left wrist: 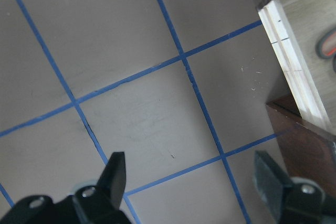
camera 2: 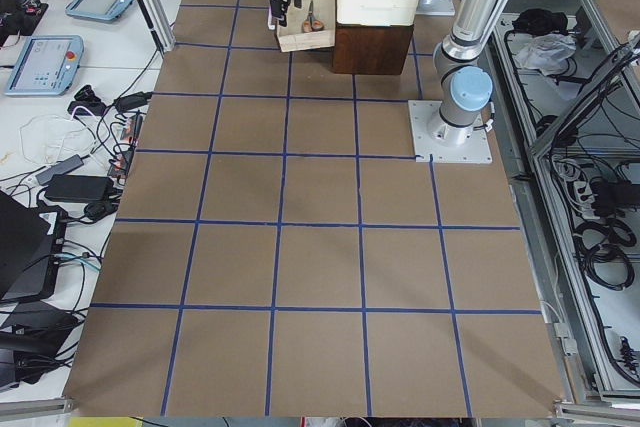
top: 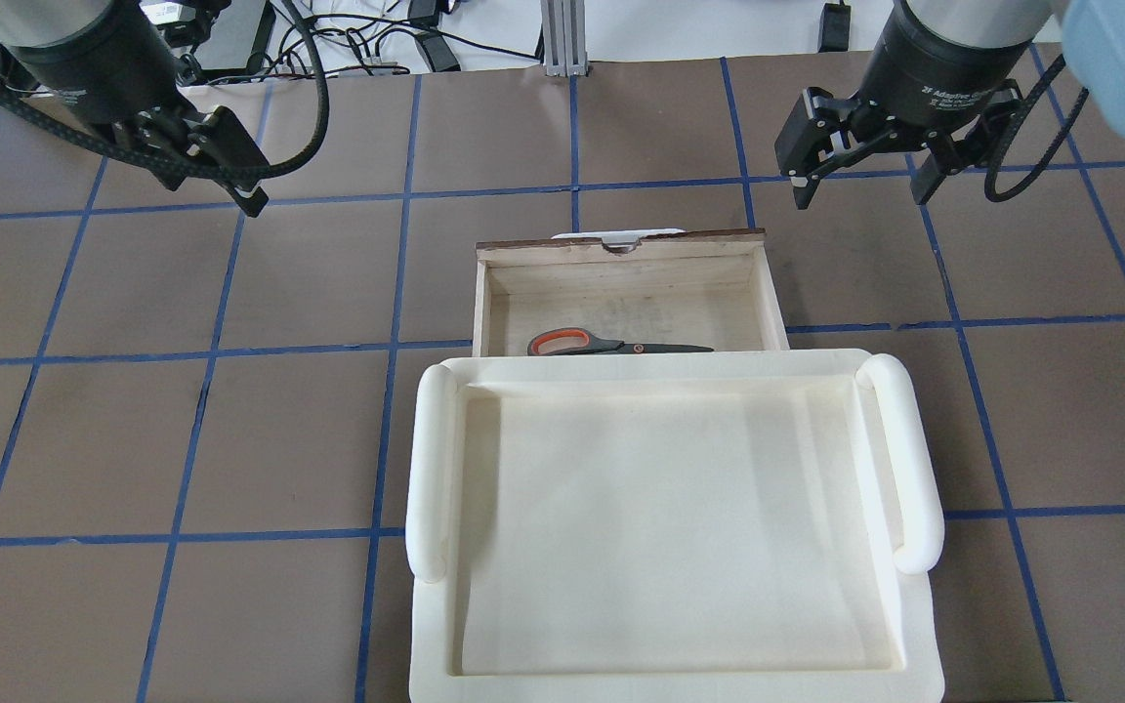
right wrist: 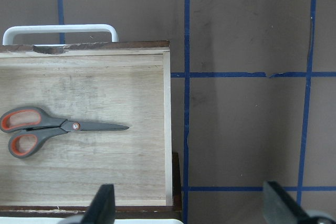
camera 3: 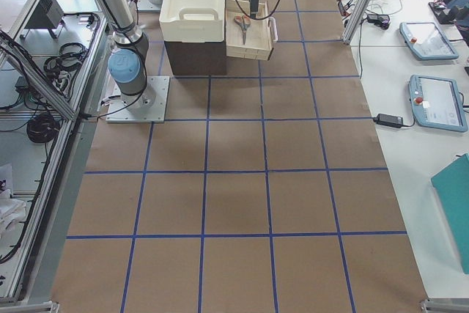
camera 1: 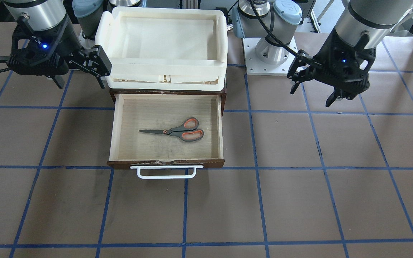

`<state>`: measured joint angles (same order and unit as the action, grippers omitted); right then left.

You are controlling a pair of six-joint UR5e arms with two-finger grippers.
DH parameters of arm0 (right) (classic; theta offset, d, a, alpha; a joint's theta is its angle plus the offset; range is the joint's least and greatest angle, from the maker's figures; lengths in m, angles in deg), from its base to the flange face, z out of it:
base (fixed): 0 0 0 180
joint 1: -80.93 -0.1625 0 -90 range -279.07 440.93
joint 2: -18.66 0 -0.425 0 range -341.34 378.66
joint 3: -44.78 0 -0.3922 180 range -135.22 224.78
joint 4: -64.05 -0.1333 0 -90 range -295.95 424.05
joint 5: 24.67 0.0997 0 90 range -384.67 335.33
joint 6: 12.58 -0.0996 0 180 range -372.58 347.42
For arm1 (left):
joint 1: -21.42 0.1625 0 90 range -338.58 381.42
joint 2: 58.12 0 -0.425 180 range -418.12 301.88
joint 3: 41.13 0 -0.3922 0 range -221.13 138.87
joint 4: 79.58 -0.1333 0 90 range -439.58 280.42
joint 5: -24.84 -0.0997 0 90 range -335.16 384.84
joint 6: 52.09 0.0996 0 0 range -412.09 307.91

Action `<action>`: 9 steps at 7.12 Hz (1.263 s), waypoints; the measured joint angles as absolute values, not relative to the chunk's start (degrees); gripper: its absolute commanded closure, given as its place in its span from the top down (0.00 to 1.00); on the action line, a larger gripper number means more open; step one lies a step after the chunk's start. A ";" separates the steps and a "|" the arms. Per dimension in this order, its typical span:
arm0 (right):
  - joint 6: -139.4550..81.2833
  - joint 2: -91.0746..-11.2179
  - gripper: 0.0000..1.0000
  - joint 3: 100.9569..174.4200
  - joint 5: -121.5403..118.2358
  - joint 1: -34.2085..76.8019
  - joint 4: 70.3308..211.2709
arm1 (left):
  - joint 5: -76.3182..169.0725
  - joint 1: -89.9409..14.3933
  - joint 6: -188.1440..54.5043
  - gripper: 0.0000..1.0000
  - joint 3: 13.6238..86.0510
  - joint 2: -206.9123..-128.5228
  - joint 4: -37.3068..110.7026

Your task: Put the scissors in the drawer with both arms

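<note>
The scissors (camera 1: 177, 131), with grey handles and orange-red inner loops, lie flat inside the open wooden drawer (camera 1: 221, 122). They also show in the overhead view (top: 611, 345) and the right wrist view (right wrist: 52, 128). The drawer's white bar handle (camera 1: 166, 172) faces away from me. My left gripper (top: 216, 190) is open and empty, hovering over the table to the left of the drawer (left wrist: 294, 66). My right gripper (top: 862, 195) is open and empty, hovering to the right of the drawer (right wrist: 168, 129). Neither gripper touches anything.
A cream-white plastic tray (top: 904, 459) sits on top of the dark brown cabinet (camera 3: 194, 56) that holds the drawer, and it hides the drawer's rear part from overhead. Brown table with blue tape grid (camera 1: 299, 200) surrounds it. My arm base (camera 1: 269, 53) stands behind.
</note>
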<state>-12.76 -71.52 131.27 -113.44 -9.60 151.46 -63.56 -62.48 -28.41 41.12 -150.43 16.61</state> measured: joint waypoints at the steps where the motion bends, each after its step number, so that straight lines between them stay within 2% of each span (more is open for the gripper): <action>1: -12.76 -71.52 1.00 131.26 -113.44 -9.60 151.43 | -63.74 -61.81 -34.45 0.92 41.43 -149.77 17.25; 2: -12.76 -71.51 1.00 131.27 -113.44 -9.60 151.42 | -63.76 -61.60 -38.41 0.92 41.91 -149.27 17.42; 4: -12.76 -71.51 1.00 131.27 -113.44 -9.60 151.42 | -64.59 -61.57 -40.76 0.99 43.15 -148.02 17.01; 9: -12.70 -71.51 1.00 131.27 -113.44 -9.60 151.42 | -65.70 -62.57 -44.55 1.00 43.80 -148.41 12.37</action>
<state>-12.70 -71.51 131.27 -113.44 -9.60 151.42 -65.70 -62.57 -44.55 43.80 -148.41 12.37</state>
